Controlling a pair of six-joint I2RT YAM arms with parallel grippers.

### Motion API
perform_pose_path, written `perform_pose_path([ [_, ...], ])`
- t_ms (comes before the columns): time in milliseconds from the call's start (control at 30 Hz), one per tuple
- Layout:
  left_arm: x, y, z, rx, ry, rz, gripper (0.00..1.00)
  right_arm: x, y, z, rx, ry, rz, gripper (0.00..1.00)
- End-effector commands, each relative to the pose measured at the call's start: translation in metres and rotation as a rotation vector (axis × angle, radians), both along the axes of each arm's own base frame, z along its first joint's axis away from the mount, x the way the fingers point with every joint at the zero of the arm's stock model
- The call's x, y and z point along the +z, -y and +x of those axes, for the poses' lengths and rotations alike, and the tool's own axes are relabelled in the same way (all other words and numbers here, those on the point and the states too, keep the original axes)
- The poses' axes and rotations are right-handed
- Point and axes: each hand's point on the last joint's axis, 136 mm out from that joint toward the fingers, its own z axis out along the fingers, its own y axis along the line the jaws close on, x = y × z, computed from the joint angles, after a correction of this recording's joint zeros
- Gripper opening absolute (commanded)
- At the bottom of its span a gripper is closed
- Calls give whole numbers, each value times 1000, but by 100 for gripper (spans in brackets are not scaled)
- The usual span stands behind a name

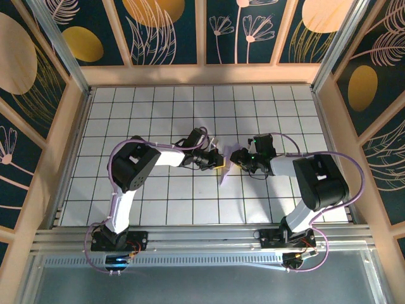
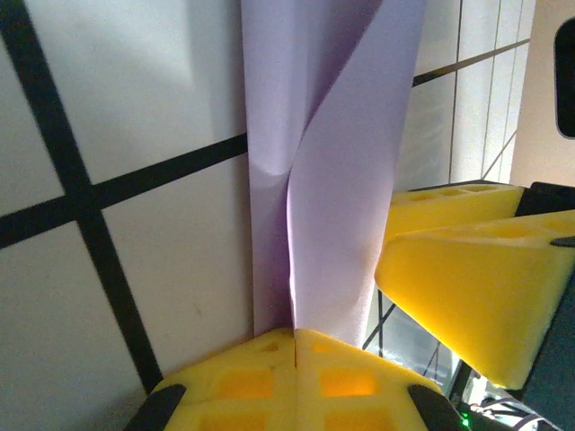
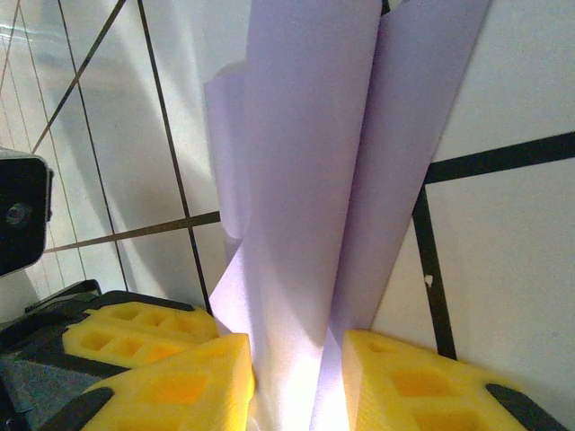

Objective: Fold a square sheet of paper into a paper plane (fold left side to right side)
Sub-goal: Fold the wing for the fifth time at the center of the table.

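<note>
from above, both arms reach in to meet about the middle of the tabletop point(image 1: 158, 202). the sheet of paper point(image 1: 225, 171) stands up off it between the left gripper point(image 1: 218, 162) and the right gripper point(image 1: 241, 158), with a pale strip trailing toward the near edge. through the left wrist camera, that pincer's yellow fingers point(image 2: 350, 382) are pressed together with no gap and the paper rises straight out of the seam, so i'd call it clamped on the sheet. above it two layers curl apart with a soft dent, not a crease. the other arm's yellow fingers point(image 2: 476, 278) sit just beside the paper's right edge. through the right wrist camera, its fingers point(image 3: 180, 386) stand a little apart with loose curled layers running between them; whether they truly nip the paper i can't tell. to my eye the side-to-side fold is midway, the layers near each other but not flat. doing it well would mean matching the free edges before any pressing. one pincer would anchor while the other lays the flap down gently, then flattens from the middle outward. paper this thin would likely buckle or tear if the two pull against each other.
</note>
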Motion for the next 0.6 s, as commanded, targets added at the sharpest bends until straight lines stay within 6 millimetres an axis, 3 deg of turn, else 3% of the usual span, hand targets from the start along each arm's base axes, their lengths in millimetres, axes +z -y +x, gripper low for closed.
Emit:
perform_pose_path([
  [0,21,-1,9,-8,79,8,0,-37,9,-5,3,-32,-128,33],
  [567,10,0,9,-21,67,26,1,-36,4,-4,18,-26,-124,32],
])
